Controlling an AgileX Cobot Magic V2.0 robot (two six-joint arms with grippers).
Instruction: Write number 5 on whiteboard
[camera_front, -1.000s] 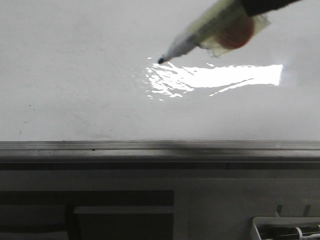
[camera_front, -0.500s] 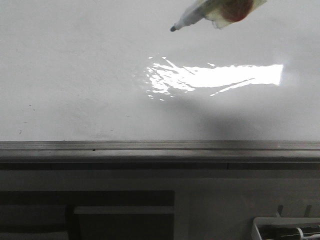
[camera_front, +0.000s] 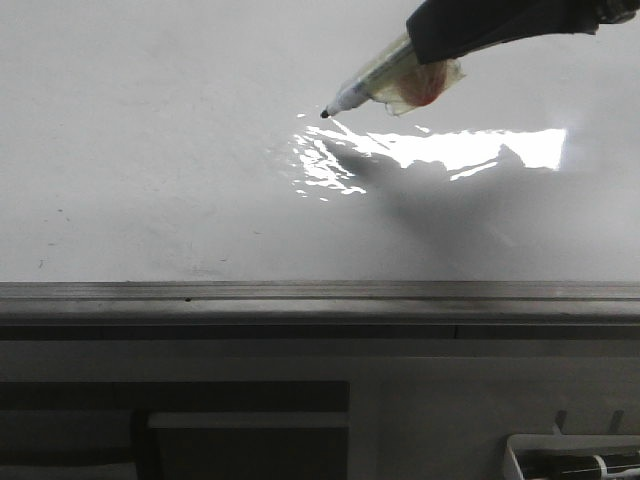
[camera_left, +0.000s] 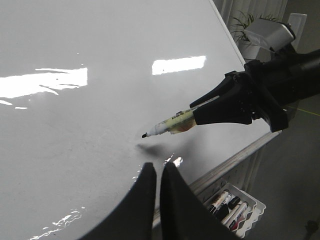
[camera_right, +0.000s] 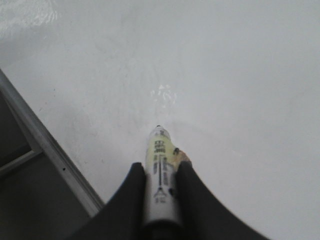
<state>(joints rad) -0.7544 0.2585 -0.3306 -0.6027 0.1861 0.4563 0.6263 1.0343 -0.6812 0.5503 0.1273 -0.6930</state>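
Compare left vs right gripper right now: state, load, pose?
The right gripper is shut on the marker; the left gripper holds nothing, fingers nearly together. The right gripper points the marker tip at the whiteboard; the left gripper hangs beside it. Both have black fingers.

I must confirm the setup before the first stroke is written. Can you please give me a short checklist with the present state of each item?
1. Marker clamped in right gripper: ok.
2. Cap off, marker tip exposed: ok.
3. Tip touching the whiteboard: cannot tell; the shadow in the left wrist view sits apart from the tip.
4. Writing area free of strokes: ok, no number 5 yet.
5. Left gripper away from the marker: ok, shut and empty.
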